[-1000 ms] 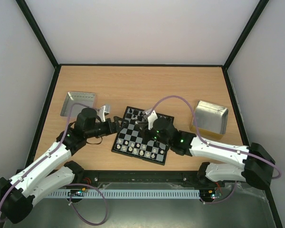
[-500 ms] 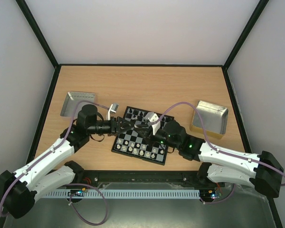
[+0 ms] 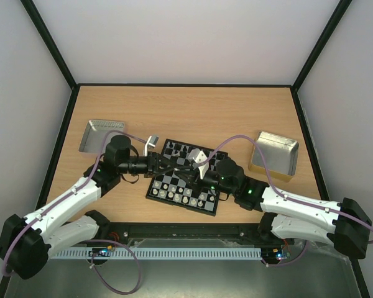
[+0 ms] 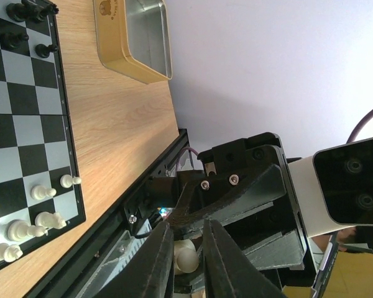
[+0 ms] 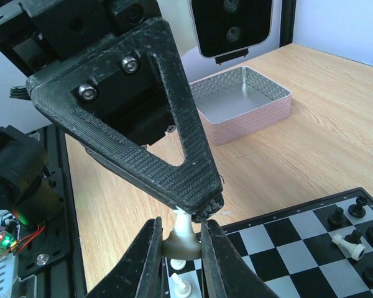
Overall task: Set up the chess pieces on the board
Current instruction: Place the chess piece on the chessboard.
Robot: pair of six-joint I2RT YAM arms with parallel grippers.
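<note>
In the past second the right arm has drawn back toward the right side of the board [image 4: 25, 124] while the left gripper [image 4: 186, 236] has reached in over it, so the two now meet tip to tip above the checks. The right gripper [image 5: 180, 222] is clamped on the base of a cream-white chess piece [image 5: 181, 241], held roughly level. The left gripper's narrowed fingers sit around the same piece at its top. A thin gap shows on one side, so I cannot tell whether they actually grip it. On the board's near rows stand the white pieces [image 3: 186, 198], and the black pieces [image 4: 15, 37] are gathered along its far edge. One pale piece [image 5: 348, 244] lies on its side among them. Farther back on the counter [image 3: 193, 112], to the right of the board, sits a gold tin [image 4: 121, 56] with a silvery inside. It has a small bear picture [image 4: 107, 9] printed on its outer wall, and any lettering there is too small to read. To the board's left sits a pink tin [image 5: 255, 118] with a smooth silvery floor in plain sight.
</note>
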